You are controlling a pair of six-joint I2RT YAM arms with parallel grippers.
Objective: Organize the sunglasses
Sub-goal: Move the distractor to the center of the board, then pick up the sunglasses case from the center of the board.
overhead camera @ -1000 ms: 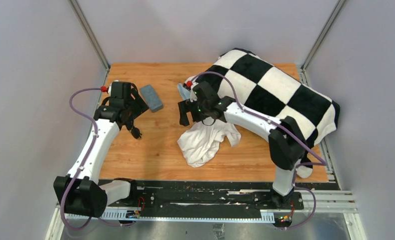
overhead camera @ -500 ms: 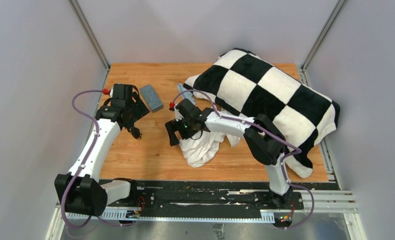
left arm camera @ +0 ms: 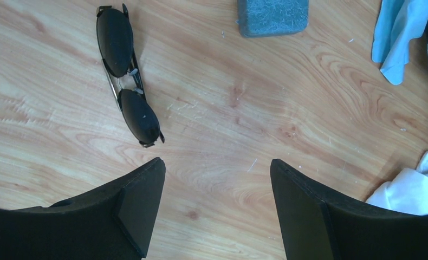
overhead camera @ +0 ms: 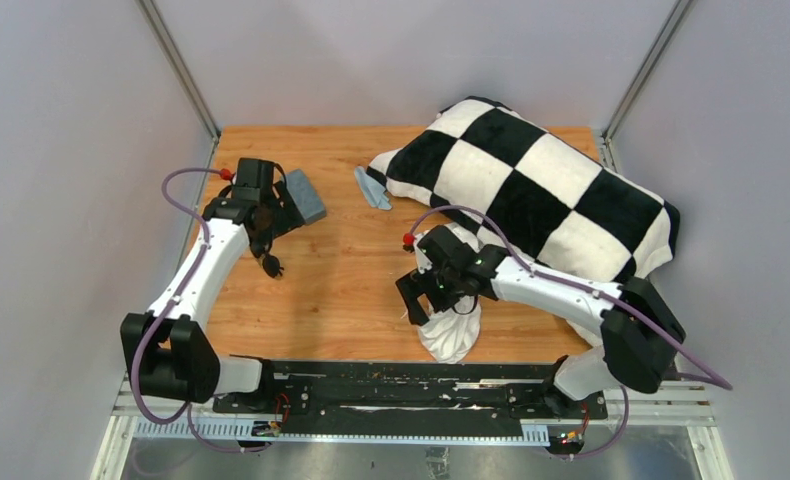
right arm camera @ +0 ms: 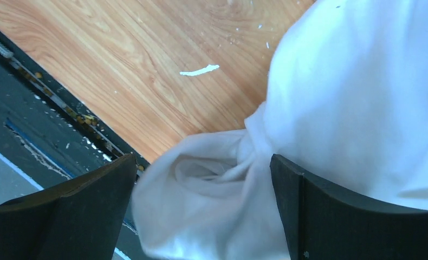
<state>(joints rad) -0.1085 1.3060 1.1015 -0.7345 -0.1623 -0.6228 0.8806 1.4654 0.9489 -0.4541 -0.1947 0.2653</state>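
Black thin-framed sunglasses lie flat on the wooden table, folded, just ahead of the left-hand finger of the left gripper and outside its gap. Left fingers: spread, nothing between them. Right gripper: fingers spread wide, white cloth bunched beneath and between them, not pinched.

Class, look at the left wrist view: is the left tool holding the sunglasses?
No, the sunglasses lie on the table beyond the open left tool, untouched.

Left arm extended, left fingers spread, right arm folded inward, right fingers wide
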